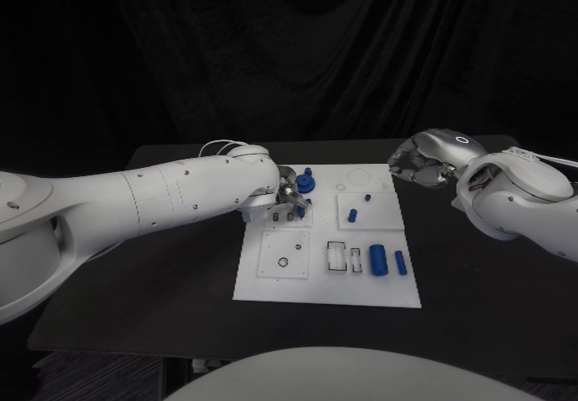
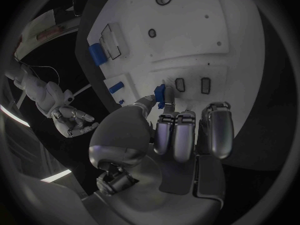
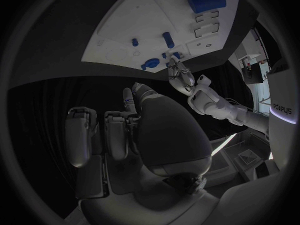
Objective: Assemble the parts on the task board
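Observation:
The white task board [image 1: 271,280] lies in the middle of the table. My left hand [image 1: 286,198] hovers over its far left corner and pinches a small blue part [image 2: 160,93] between thumb and finger, just beside two small slots [image 2: 180,85]. A blue round part [image 1: 306,182] stands right by that hand. Elsewhere on the board are a small blue peg [image 1: 367,198], a short blue cylinder [image 1: 353,215], a thick blue cylinder [image 1: 378,259] and a slimmer one [image 1: 400,263]. My right hand [image 1: 420,165] hangs off the board's far right corner, fingers loosely bent and apart, holding nothing.
Two white rectangular insets [image 1: 337,255] and a small ring mark [image 1: 283,261] sit on the board's near half. Black table [image 1: 157,292] surrounds the board. My left forearm [image 1: 157,200] stretches over the table's left side.

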Robot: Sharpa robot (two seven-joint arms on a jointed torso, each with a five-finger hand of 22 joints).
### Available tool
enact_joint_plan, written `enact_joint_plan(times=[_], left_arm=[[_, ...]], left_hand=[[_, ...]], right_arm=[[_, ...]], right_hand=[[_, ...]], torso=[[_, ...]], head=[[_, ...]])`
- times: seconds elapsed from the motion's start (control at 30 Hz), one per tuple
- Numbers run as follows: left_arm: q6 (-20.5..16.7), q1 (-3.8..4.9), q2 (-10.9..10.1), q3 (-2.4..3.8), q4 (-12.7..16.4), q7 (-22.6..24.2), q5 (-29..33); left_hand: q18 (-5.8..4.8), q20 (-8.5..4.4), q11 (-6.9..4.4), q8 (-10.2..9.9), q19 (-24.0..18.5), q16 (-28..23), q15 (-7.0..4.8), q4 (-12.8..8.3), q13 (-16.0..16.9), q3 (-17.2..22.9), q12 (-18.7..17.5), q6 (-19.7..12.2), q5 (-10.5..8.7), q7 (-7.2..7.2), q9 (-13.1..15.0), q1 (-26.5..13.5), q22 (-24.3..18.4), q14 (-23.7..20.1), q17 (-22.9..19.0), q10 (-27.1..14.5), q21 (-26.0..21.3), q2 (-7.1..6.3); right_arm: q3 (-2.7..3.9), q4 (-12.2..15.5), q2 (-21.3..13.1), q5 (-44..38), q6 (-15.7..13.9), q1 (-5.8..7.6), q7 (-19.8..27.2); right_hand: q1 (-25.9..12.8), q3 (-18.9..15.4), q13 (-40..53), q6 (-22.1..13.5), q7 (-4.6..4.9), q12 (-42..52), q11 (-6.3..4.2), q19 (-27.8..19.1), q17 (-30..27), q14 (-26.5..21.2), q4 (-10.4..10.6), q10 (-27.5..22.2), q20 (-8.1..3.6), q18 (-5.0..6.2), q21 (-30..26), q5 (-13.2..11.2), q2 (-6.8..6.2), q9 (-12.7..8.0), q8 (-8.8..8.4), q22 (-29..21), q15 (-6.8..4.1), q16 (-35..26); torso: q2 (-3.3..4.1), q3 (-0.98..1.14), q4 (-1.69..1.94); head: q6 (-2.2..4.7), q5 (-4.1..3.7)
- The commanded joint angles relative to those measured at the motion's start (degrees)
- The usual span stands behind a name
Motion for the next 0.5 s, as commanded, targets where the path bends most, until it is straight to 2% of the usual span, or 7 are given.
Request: enact_joint_plan(times=[0.03,0.23,0.4,0.5], left_arm=[[0.29,-0.12,-0.16,0.04,0.37,0.73,0.15],[-0.24,-0.12,-1.04,0.04,1.16,0.37,0.15],[-0.70,-0.12,-1.84,0.04,1.76,0.10,0.15],[-0.96,-0.12,-2.40,0.04,2.07,-0.06,0.15]], left_hand=[[-0.44,-0.22,-0.35,-0.19,-0.19,0.15,-0.39,-0.03,15.08,0.39,0.15,0.35,0.26,0.05,0.22,-0.13,0.08,5.95,15.08,6.06,-0.27,-0.27],[-0.45,-0.21,-0.35,-0.89,-0.11,0.15,-0.38,-0.61,15.08,2.65,0.15,0.67,0.49,0.08,1.23,-1.21,0.23,5.95,15.08,6.06,-0.33,-1.00],[-0.45,-0.21,-0.33,-1.05,-0.11,0.15,-0.38,-0.65,15.08,3.07,0.15,0.72,0.52,0.09,1.45,-1.52,0.24,5.95,15.08,6.06,-0.36,-1.17],[-0.42,-0.20,-0.31,-1.22,-0.18,0.15,-0.36,-0.64,15.08,3.41,0.15,0.75,0.49,0.13,1.65,-1.90,0.13,5.95,15.08,6.06,-0.45,-1.35]], right_arm=[[0.04,0.02,-0.07,-0.15,0.53,-0.12,-1.12],[0.04,0.08,-0.27,-0.15,0.77,-0.12,-1.31],[0.04,0.12,-0.37,-0.15,0.91,-0.12,-1.39],[0.04,0.12,-0.40,-0.15,1.08,-0.13,-1.45]], right_hand=[[0.63,0.29,13.38,0.48,0.08,-0.39,0.35,3.63,13.24,5.53,-0.03,4.22,0.43,-0.01,-0.42,0.27,0.11,-0.07,-0.18,13.30,0.39,-0.23],[0.64,0.30,13.36,0.48,0.08,-0.41,0.35,3.61,13.22,5.53,-0.04,4.20,0.43,0.00,-0.45,0.28,0.10,-0.07,-0.19,13.29,0.39,-0.25],[0.64,0.30,13.36,0.48,0.08,-0.41,0.35,3.61,13.22,5.53,-0.04,4.20,0.43,0.00,-0.45,0.28,0.10,-0.07,-0.19,13.29,0.39,-0.25],[0.64,0.30,13.36,0.48,0.08,-0.41,0.35,3.61,13.22,5.53,-0.04,4.20,0.43,0.00,-0.45,0.28,0.10,-0.07,-0.19,13.29,0.39,-0.25]], torso=[[0.01,0.00,0.01],[-0.01,0.00,0.04],[0.00,0.00,-0.06],[-0.01,-0.01,0.02]], head=[[0.00,0.12],[0.00,0.31],[0.00,0.47],[0.00,0.46]])
